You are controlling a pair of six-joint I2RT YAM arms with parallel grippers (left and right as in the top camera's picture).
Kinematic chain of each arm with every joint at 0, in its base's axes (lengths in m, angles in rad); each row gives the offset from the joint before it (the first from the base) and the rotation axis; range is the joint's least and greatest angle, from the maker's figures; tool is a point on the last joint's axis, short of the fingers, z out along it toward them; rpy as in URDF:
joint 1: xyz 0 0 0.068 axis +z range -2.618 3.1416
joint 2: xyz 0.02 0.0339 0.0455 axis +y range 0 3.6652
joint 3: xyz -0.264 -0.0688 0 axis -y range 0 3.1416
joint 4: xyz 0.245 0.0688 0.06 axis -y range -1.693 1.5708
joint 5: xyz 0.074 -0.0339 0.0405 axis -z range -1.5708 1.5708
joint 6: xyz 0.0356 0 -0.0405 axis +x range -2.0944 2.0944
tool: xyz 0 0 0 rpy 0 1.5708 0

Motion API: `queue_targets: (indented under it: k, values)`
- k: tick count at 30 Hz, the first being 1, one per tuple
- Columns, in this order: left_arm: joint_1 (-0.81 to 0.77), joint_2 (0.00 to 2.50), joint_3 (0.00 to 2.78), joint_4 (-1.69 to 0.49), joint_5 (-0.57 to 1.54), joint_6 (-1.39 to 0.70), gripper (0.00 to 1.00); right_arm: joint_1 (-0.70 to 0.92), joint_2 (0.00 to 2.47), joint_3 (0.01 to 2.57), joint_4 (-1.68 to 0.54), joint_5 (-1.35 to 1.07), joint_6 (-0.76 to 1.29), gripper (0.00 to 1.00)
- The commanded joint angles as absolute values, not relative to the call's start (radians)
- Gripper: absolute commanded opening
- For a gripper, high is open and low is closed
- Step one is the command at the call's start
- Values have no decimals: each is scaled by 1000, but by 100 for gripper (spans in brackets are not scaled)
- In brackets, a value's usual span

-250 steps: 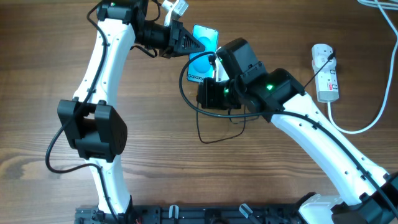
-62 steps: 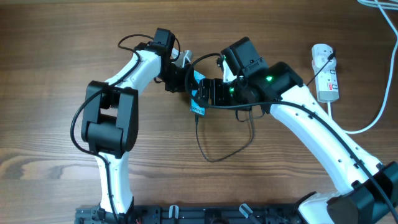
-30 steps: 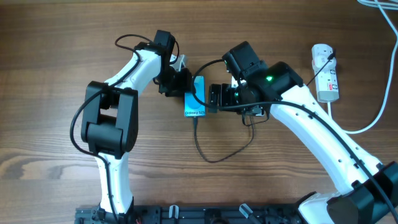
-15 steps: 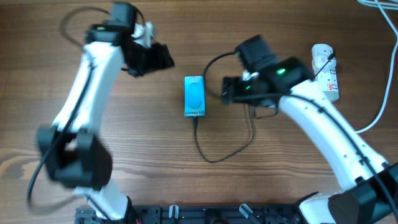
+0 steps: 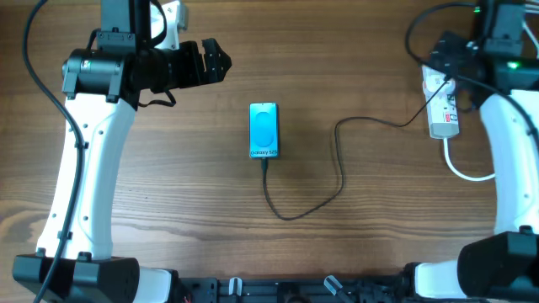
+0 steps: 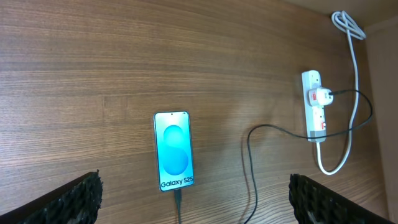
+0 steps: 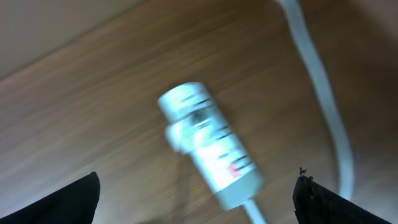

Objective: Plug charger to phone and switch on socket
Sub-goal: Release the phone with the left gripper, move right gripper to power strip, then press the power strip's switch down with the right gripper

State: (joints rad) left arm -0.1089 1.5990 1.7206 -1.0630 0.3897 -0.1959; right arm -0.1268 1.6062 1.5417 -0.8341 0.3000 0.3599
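Note:
The phone (image 5: 264,130) lies flat mid-table, cyan screen up. The charger cable (image 5: 339,168) runs from the phone's lower short edge in a loop to its plug in the white socket (image 5: 443,108) at the right edge. From the left wrist, the phone (image 6: 173,150) has the connector tip (image 6: 178,198) at its bottom edge, with the socket (image 6: 314,106) far right. My left gripper (image 5: 219,64) hovers open and empty up-left of the phone. My right gripper (image 5: 445,64) hangs open over the socket, which is blurred (image 7: 208,149) in its own view.
The socket's thick white lead (image 5: 472,172) curves off at the right edge, and runs on to a coil at the far right corner. The left arm's white links (image 5: 80,185) stand along the left side. Bare wood surrounds the phone.
My left gripper let go of the phone, opened wide and swung up-left. My right arm moved right from beside the phone to above the socket. The phone was set down with the cable attached.

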Motion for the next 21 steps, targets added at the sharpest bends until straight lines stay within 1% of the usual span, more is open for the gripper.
queue_targets:
  k: [1,4,6,7,8,12,16,19,21]
  values:
    - [-104,1605,1719,-1064,391,-188,100,-207,1672,1546,-822,425,340,100]
    - [-105,1605,1719,-1064,391,-188,100,-258,1729,1546,-820,424,327,100]
    - [-104,1604,1719,-1064,391,-188,100,-287,1771,1546,-814,397,226,100]
    - [-104,1605,1719,-1064,391,-188,100,-305,1802,1546,-804,349,134,100]
    - [-105,1605,1719,-1064,391,-188,100,-316,1819,1546,-801,312,94,100]
    - [-104,1605,1719,-1064,391,-188,100,-365,1877,1546,-773,164,78,100]
    - [-104,1605,1719,-1064,391,-188,100,-418,1942,1546,-749,146,78,100]
    - [-105,1604,1719,-1064,391,-188,100,-459,2007,1546,-742,71,74,100]
    - [-104,1605,1719,-1064,391,-188,100,-474,2053,1546,-714,-41,-29,100]
